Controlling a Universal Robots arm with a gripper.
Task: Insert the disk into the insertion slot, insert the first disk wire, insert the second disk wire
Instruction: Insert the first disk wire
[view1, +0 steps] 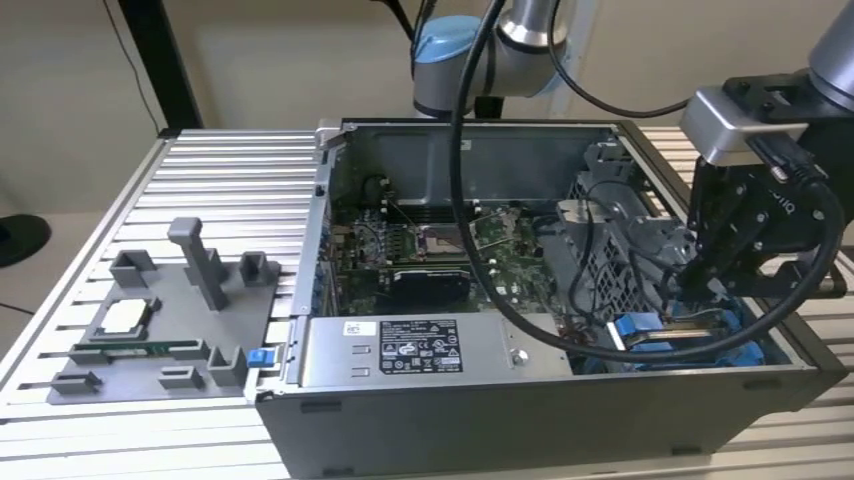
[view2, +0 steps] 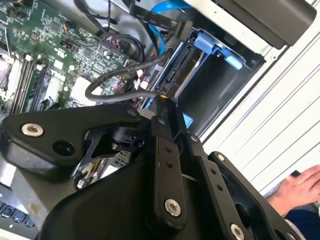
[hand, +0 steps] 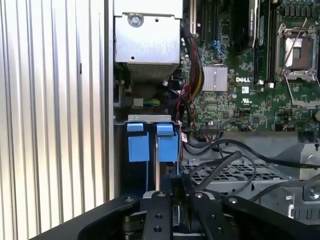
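My gripper (view1: 697, 288) is lowered into the open grey computer case at the exterior view's right, over the insertion slot (view1: 694, 340). The blue frame (view1: 651, 328) of the disk sits in that slot; its two blue tabs (hand: 152, 142) show in the first wrist view, and the disk's body is mostly hidden. In the second wrist view the gripper (view2: 164, 100) is shut on the end of a black disk wire (view2: 107, 87), held right at the slot's edge (view2: 220, 75). The black fingers (hand: 165, 192) stand close together just behind the blue tabs.
A grey labelled power-supply box (view1: 400, 350) lies along the case's front wall. The motherboard (view1: 427, 245) fills the case floor, with loose black cables (hand: 235, 150) and a blue cable (view2: 165, 7) nearby. A grey fixture plate (view1: 160, 320) rests on the ribbed table. A person's hand (view2: 300, 187) is beside the case.
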